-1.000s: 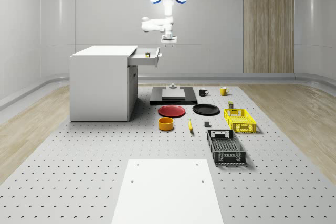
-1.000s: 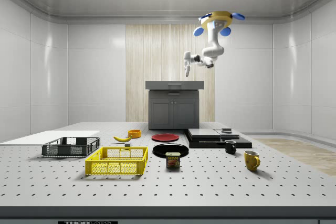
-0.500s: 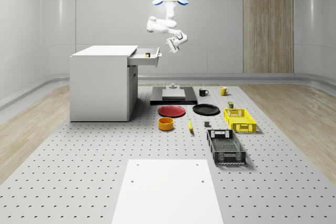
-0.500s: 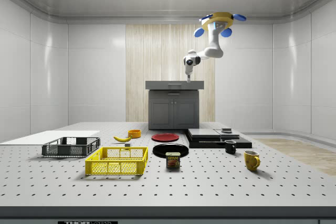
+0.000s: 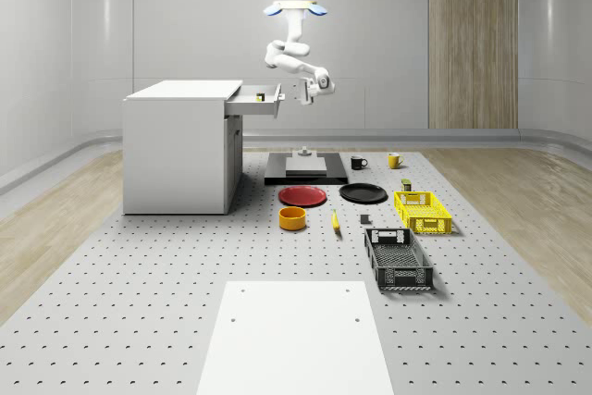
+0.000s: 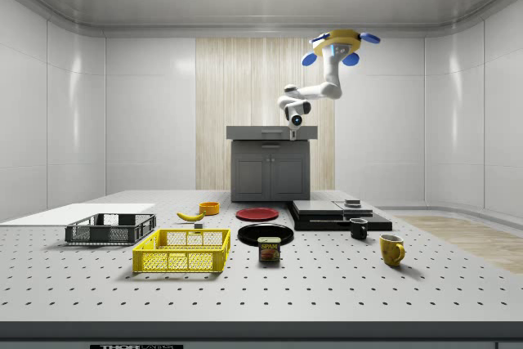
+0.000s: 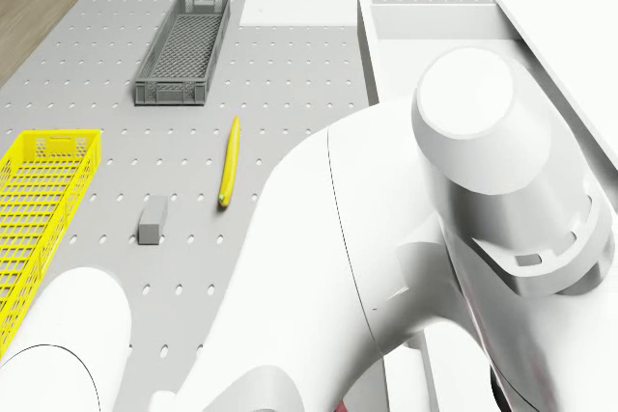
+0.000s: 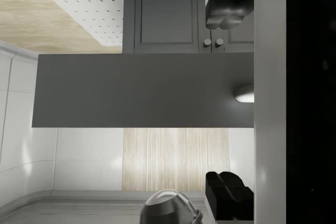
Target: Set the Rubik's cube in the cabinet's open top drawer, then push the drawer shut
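1. Whole-scene view, left of centre: white box-shaped cabinet (image 5: 180, 145) stands on the perforated grey table (image 5: 139, 265).
2. Its open top drawer (image 5: 257, 101) juts out toward the frame's centre, at the cabinet's upper right.
3. Rubik's cube (image 5: 261, 95): seen as a small block with a yellow face, lying inside the drawer near its front panel.
4. Gripper (image 5: 299, 94): in the air just right of the drawer front, level with it and not touching. In the wrist view the grey drawer front (image 8: 142, 90) lies straight ahead.
5. Claw state: released. The dark fingers (image 8: 227, 11) stand well apart with nothing between them.
6. White quadrotor drone with blue rotors (image 5: 296, 8): hovers high in the upper centre, above the gripper and right of the cabinet. In the side view it (image 6: 337, 40) sits upper right of the cabinet (image 6: 270, 165).
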